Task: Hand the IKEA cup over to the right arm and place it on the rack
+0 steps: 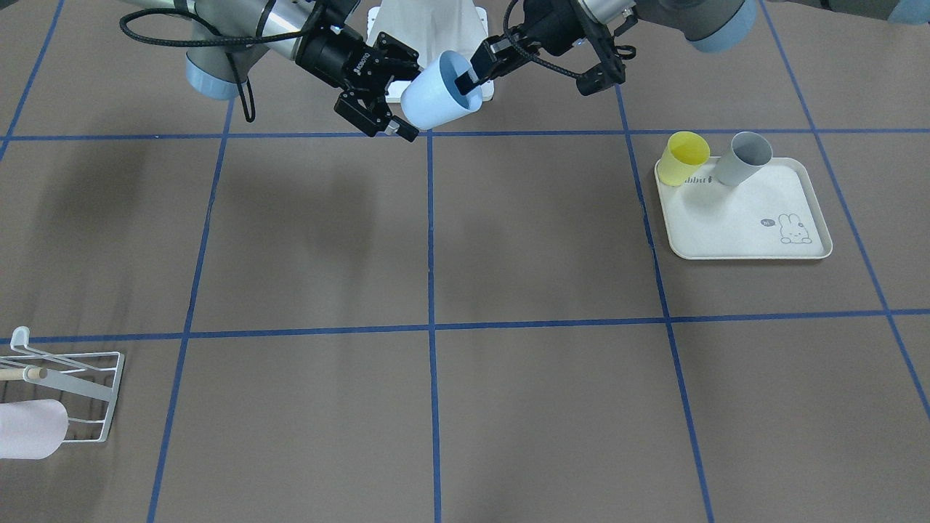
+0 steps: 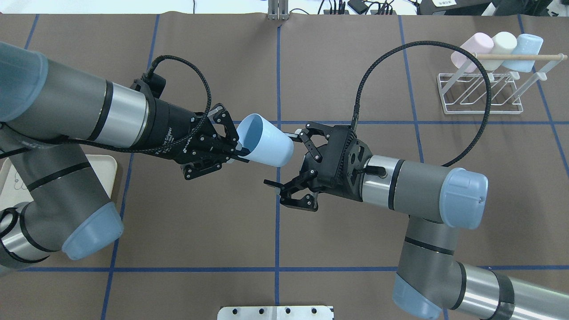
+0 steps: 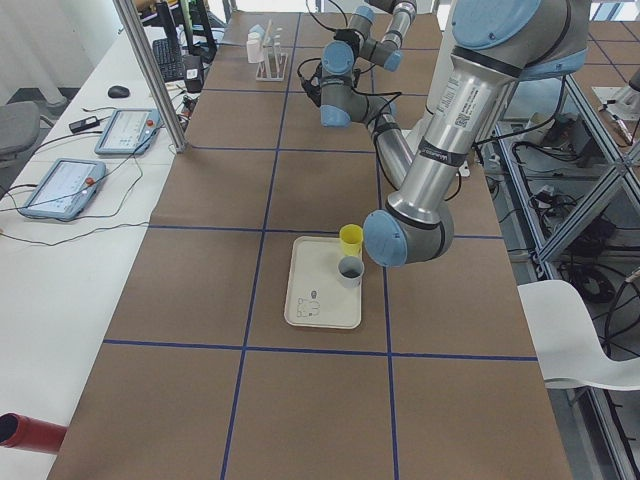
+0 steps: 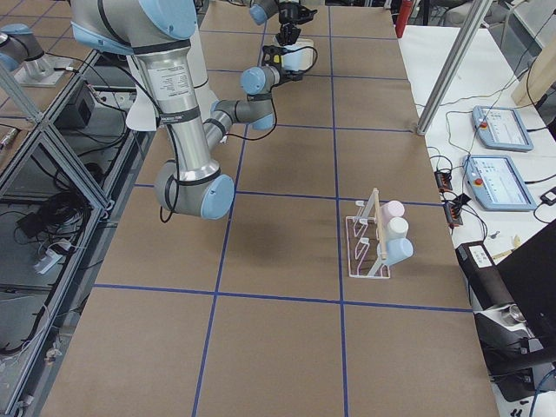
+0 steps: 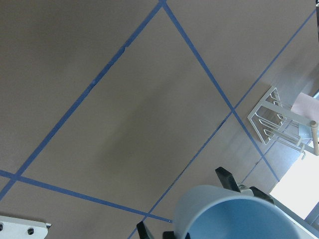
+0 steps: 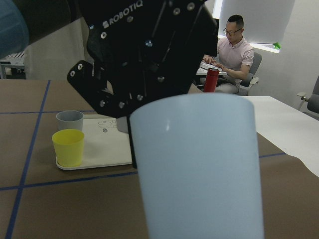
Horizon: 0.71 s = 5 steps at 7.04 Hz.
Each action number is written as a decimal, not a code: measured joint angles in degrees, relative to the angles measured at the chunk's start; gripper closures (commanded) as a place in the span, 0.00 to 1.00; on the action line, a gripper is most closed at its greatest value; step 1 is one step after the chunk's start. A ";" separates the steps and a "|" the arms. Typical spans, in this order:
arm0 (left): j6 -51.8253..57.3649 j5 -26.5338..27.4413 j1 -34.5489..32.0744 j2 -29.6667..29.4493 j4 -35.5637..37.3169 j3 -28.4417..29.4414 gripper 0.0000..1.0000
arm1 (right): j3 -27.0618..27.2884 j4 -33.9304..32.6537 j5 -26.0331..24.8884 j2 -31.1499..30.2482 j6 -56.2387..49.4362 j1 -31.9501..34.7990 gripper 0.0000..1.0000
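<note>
Front-facing view: the left gripper (image 1: 471, 80) is clamped on the rim of the light-blue IKEA cup (image 1: 436, 102), one finger inside it, in the air well apart from the white wire rack (image 1: 110, 398). Overhead view: the right gripper (image 2: 283, 158), jaws spread wide, straddles the cup's base, likewise well apart from the rack.

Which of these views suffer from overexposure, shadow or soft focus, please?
Left wrist view: the lower right corner is blown out to white, and the blue cup at the bottom edge looks soft. Right wrist view: the cup fills the foreground; the background behind the seated man is washed out. Front-facing view: broad soft shadows lie on the table at left. Overhead view: even and sharp.
</note>
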 measured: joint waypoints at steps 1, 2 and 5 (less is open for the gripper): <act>0.00 -0.01 0.01 0.00 -0.21 0.18 1.00 | 0.39 0.00 -0.01 -0.01 0.07 -0.15 0.02; 0.01 -0.03 0.02 0.00 -0.37 0.33 1.00 | 0.74 0.00 0.00 0.05 0.15 -0.28 0.08; 0.00 -0.06 -0.01 0.00 -0.55 0.39 1.00 | 1.19 0.09 -0.04 -0.12 0.27 -0.34 0.36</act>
